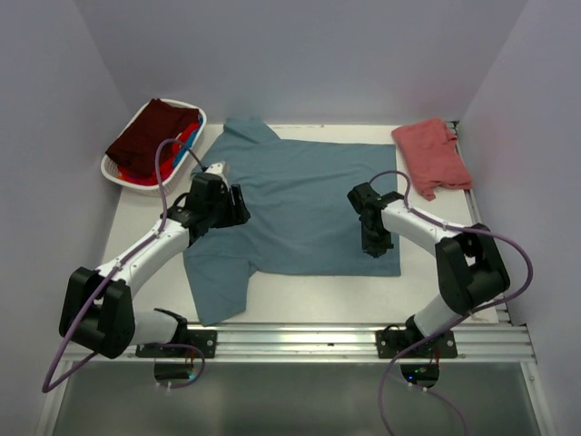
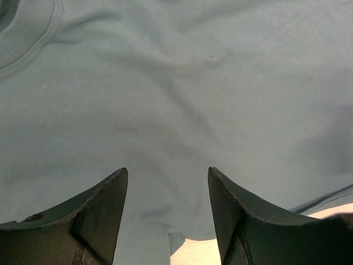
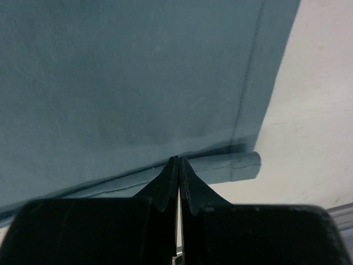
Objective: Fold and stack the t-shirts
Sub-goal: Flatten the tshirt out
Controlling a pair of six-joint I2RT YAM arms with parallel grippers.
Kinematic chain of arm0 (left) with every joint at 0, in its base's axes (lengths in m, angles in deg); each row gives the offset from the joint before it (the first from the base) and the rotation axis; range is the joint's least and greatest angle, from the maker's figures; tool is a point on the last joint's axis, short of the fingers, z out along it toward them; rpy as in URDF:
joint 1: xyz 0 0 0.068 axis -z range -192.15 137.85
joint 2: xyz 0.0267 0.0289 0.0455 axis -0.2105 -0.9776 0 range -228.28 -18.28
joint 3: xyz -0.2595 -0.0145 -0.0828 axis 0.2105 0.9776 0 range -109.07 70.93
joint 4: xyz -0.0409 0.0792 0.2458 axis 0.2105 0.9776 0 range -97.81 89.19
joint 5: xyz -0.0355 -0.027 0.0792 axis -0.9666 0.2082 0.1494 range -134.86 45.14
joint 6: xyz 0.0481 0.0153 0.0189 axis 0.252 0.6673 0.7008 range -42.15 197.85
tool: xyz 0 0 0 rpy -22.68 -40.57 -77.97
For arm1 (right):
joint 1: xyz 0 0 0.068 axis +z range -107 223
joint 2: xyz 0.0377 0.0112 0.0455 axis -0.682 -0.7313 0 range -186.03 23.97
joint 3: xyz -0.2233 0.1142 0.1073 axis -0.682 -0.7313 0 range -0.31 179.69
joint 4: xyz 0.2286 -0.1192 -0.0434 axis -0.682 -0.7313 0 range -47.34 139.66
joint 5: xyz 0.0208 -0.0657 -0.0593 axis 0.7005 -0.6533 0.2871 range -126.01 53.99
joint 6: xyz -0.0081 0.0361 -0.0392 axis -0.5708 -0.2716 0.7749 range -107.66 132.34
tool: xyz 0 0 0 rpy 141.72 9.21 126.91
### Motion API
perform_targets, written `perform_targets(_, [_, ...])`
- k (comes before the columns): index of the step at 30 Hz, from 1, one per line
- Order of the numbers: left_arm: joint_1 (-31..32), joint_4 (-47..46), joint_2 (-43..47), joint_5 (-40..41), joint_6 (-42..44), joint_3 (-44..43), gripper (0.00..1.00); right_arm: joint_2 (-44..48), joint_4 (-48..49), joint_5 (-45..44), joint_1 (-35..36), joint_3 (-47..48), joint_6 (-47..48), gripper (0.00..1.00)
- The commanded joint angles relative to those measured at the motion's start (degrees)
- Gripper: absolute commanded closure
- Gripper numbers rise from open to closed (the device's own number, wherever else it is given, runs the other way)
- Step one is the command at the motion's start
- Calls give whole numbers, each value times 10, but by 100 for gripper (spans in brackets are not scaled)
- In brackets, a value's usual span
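A large slate teal-blue t-shirt (image 1: 309, 204) lies spread flat across the middle of the table, collar toward the back left. My left gripper (image 1: 239, 207) hovers over its left side near the sleeve, open, with only cloth (image 2: 176, 83) below the gap (image 2: 168, 171). My right gripper (image 1: 375, 246) is down at the shirt's near right corner. It is shut (image 3: 178, 159), tips pinched at the folded hem (image 3: 220, 165). A salmon-red t-shirt (image 1: 431, 156) lies crumpled at the back right. A dark maroon t-shirt (image 1: 152, 134) tops bright blue and red cloth (image 1: 186, 143) in the basket.
A white oval basket (image 1: 123, 175) stands at the back left corner. Bare white table (image 1: 145, 213) shows left of the shirt and beside its right hem (image 3: 309, 110). A metal rail (image 1: 363, 338) runs along the near edge. Purple walls close in three sides.
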Motion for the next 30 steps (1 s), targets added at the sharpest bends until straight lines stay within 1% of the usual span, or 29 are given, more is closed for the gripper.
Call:
perform_targets(1, [-1,-7,17,9,16,15,37,29,72,30,-2,-26,-23,100])
perform_targets(5, [-1,-30,-5,-7,17,15,39,51,70,41,-2,-54,-25,100])
perform_targets(9, [0,-43,-28,-21,16,9,41,48,70,46,-2,-66,-28,100])
perform_targets(15, [0,-52,-34,-25,18,12,42,37,80,47,-3,-70,-25,100])
perform_targets(18, [-1,-53,-34,-27,19,14,42,35,70,48,-2,-67,-22,100])
perform_targets(22, [-1,-49,-30,-25,22,13,43,56,21,77,0,-62,-16,100])
perform_targets(23, [-1,-48,-28,-25,22,13,43,64,-4,103,1,-63,-15,100])
perform_targets(26, [-1,-47,-26,-24,23,11,43,93,-47,138,3,-70,-3,100])
perform_targets(27, [-1,-47,-26,-26,23,10,43,97,-54,160,2,-75,-1,100])
perform_targets(30, [-1,-45,-24,-28,24,10,43,95,-92,177,6,-64,-4,100])
